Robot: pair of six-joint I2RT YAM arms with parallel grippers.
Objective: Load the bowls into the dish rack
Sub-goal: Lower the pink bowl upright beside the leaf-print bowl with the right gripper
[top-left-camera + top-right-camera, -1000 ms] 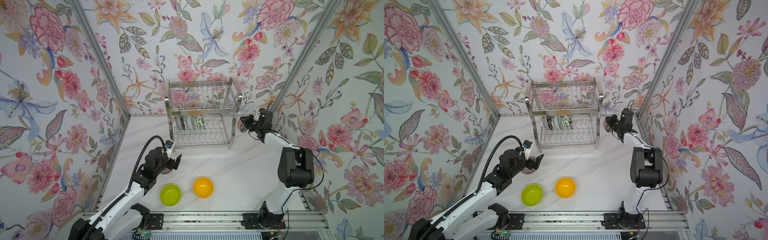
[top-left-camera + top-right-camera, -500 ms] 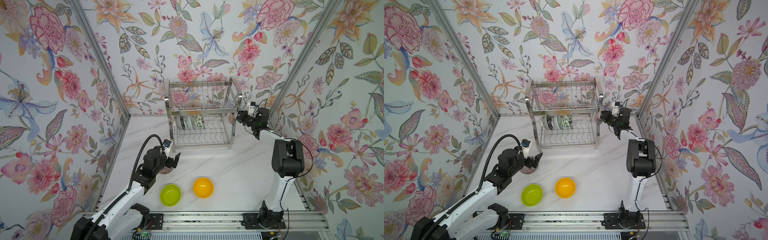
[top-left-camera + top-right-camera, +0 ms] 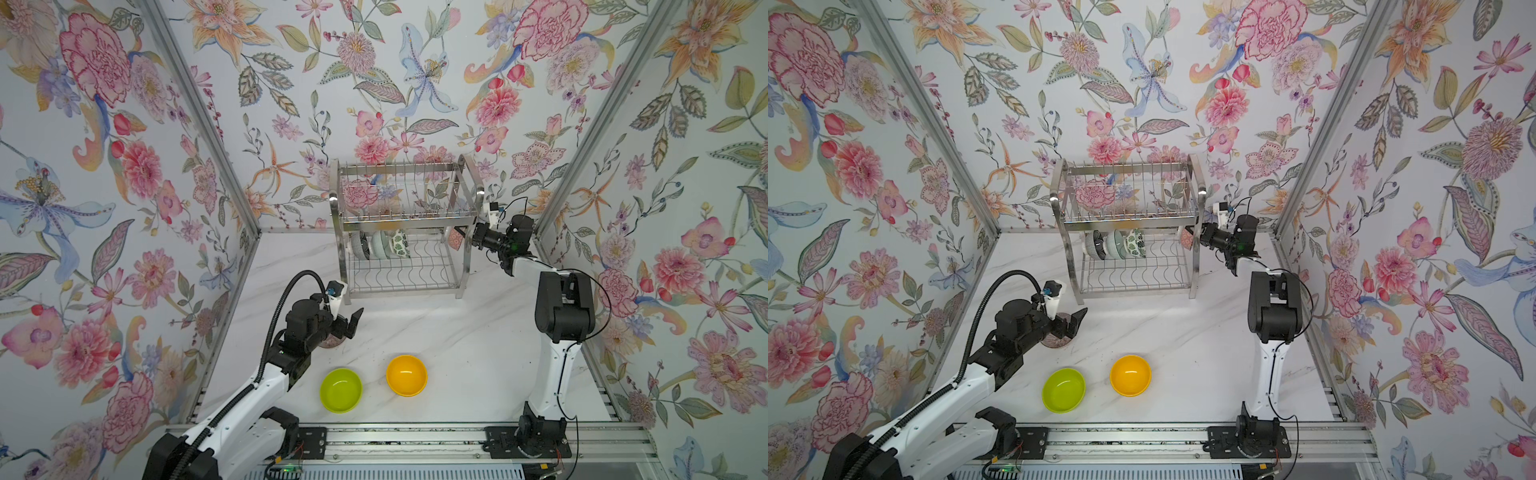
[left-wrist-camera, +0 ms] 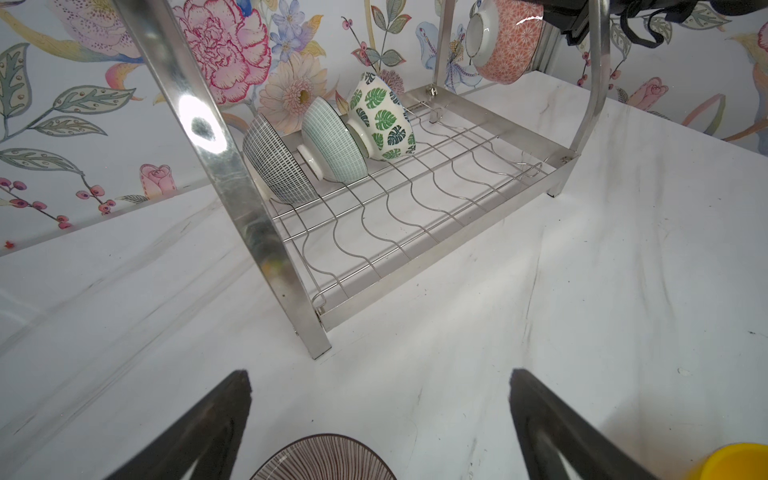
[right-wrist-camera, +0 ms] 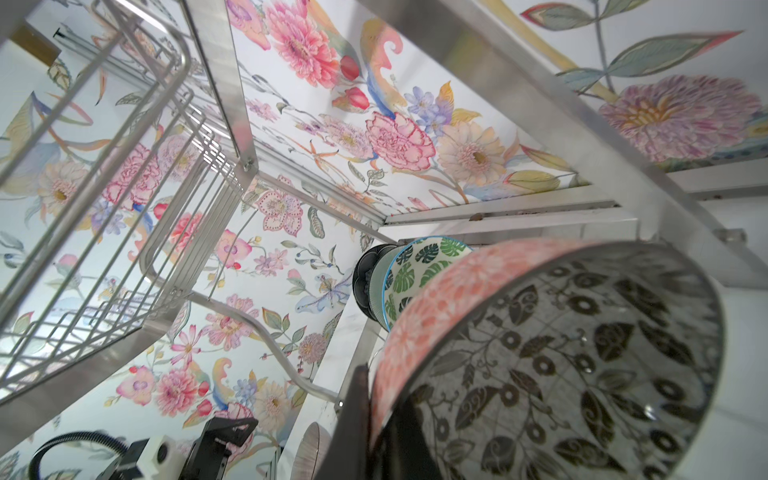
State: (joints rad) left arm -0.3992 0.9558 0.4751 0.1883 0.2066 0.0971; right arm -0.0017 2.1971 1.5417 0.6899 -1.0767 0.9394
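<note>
- Swung orange floral bowl (image 3: 454,240) to dish rack (image 3: 405,217) right end, pinched in right end effector (image 3: 467,237); slotting likely next.
- Kept left end effector (image 3: 348,323) wide, empty, over ribbed bowl (image 4: 324,457).

Far wall (image 3: 395,83): covered in pale wallpaper printed with large pink, orange and blue flowers and grey-green leaves.
Left wall (image 3: 83,208): same floral paper, slanting in towards the far corner.
Right wall (image 3: 685,208): same floral paper, mirroring the left side.
Corner posts (image 3: 199,116): bare aluminium strips ran up both far corners where the side walls met the far wall.
Bench (image 3: 457,332): white, marble-look surface with faint grey veins and a few small dark specks, filling the space between the three walls.
Near edge: a grooved aluminium rail (image 3: 415,436) ran left to right along the bench.
Light: even and diffuse, casting only soft shadows on the bench.
</note>
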